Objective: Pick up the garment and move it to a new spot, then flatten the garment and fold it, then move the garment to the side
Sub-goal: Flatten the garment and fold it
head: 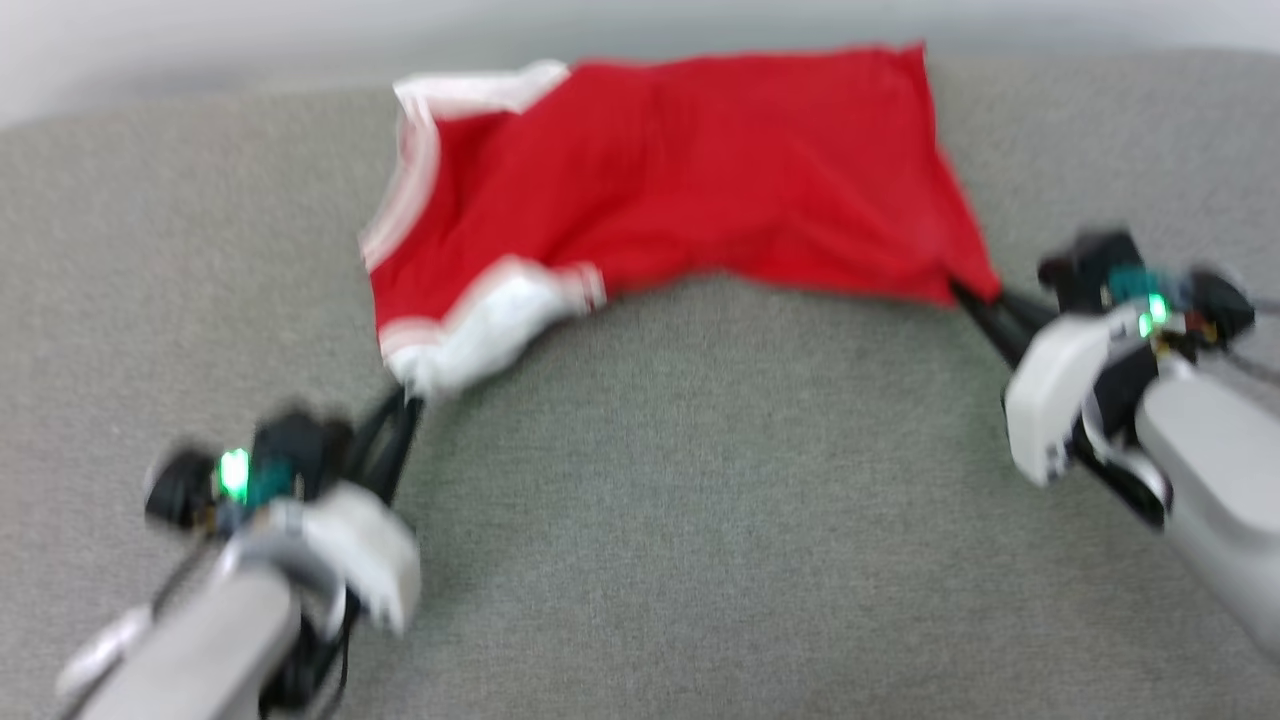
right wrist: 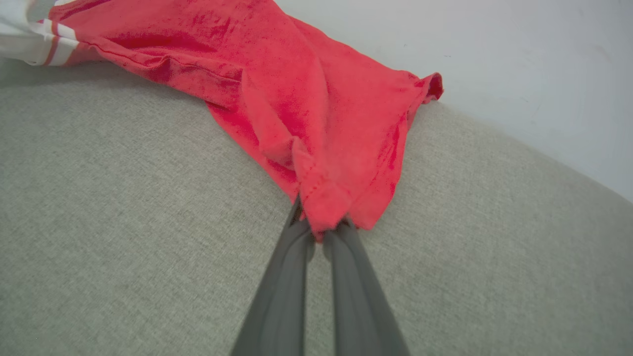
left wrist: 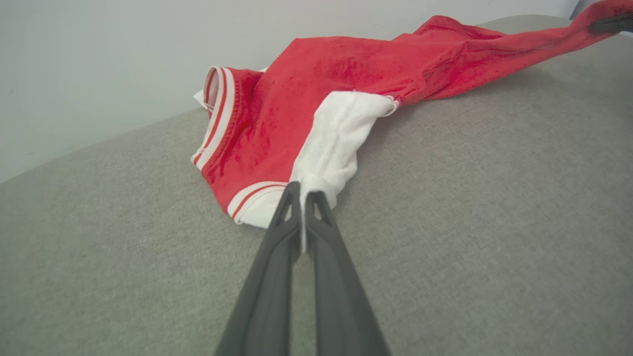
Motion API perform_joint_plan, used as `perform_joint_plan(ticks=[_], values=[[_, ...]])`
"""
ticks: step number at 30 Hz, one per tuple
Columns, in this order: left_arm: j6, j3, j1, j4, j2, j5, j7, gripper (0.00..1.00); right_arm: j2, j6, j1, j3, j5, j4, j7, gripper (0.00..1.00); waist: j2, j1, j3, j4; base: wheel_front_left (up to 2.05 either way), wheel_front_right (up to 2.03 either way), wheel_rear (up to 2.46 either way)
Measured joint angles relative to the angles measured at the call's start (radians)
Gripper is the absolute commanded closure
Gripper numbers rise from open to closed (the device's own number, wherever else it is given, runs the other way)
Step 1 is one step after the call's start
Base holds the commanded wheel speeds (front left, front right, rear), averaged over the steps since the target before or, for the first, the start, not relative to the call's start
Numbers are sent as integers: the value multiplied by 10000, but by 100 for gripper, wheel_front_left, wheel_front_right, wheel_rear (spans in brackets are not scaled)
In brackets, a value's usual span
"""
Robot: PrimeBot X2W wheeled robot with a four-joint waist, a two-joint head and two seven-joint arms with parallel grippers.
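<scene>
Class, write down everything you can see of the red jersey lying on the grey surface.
The jersey is soft red fabric with white sleeves and red-and-white striped trim. It lies creased and loosely spread, not flat, on the grey woven surface near its far edge. The left gripper is shut on a white sleeve, the right gripper on a red hem corner, so the cloth stretches between them.

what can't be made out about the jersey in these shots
Head view: blur smears the left gripper and right gripper where they pinch the jersey.
Left wrist view: jersey's far corner cut by top right edge.
Right wrist view: sleeve cut by the left edge.
</scene>
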Motion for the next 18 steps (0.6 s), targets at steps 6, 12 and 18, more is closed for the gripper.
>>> perform_joint_plan(ticks=[6, 12, 18], values=[[715, -209, 2331, -1152, 468, -616, 6, 100, -844, 0, 1615, 188, 596, -788, 13, 100, 0, 0, -908, -32, 0, 0, 0], [1429, -276, 4208, -2025, 723, -1218, -12, 100, -1662, 0, 3500, -8, 993, -1569, -81, 100, 0, -1, -1717, -35, 0, 0, 0], [2029, -318, 5672, -2884, 899, -1643, -58, 100, -2284, 2, 5542, -715, 1308, -2477, -69, 100, 0, -2, -2296, 20, 0, 0, 0]])
